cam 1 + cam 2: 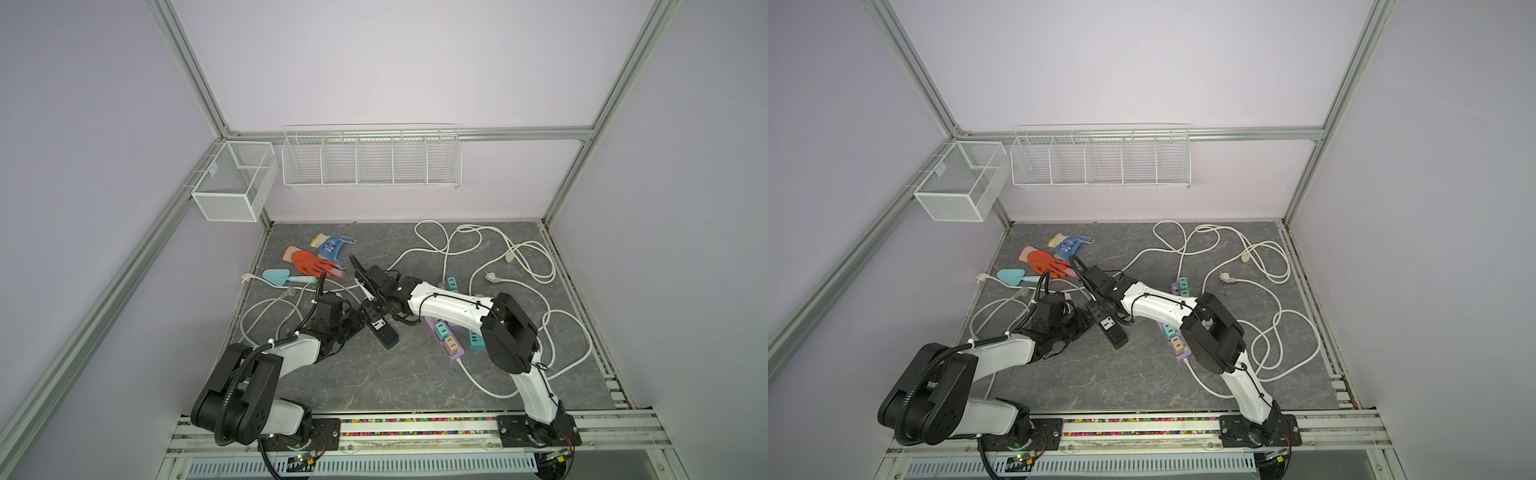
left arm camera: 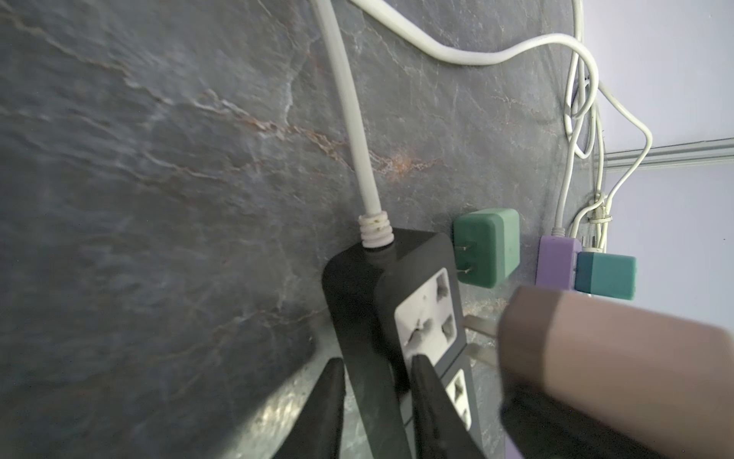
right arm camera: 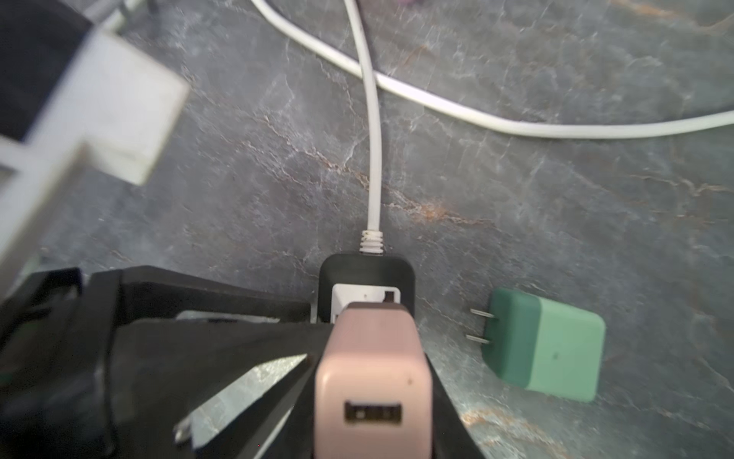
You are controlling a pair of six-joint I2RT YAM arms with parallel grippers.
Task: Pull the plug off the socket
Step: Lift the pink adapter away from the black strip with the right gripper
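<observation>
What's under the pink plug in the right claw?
The black power strip: its white socket face shows just past the pink plug. The strip directly beneath is hidden by it. In the left wrist view its prongs are bare, out of the socket.

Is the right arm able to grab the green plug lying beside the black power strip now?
Probably not yet: the right pincer is shut on the pink plug. The green plug lies close by, uncovered, so reach looks fine once the pincer is freed.
</observation>
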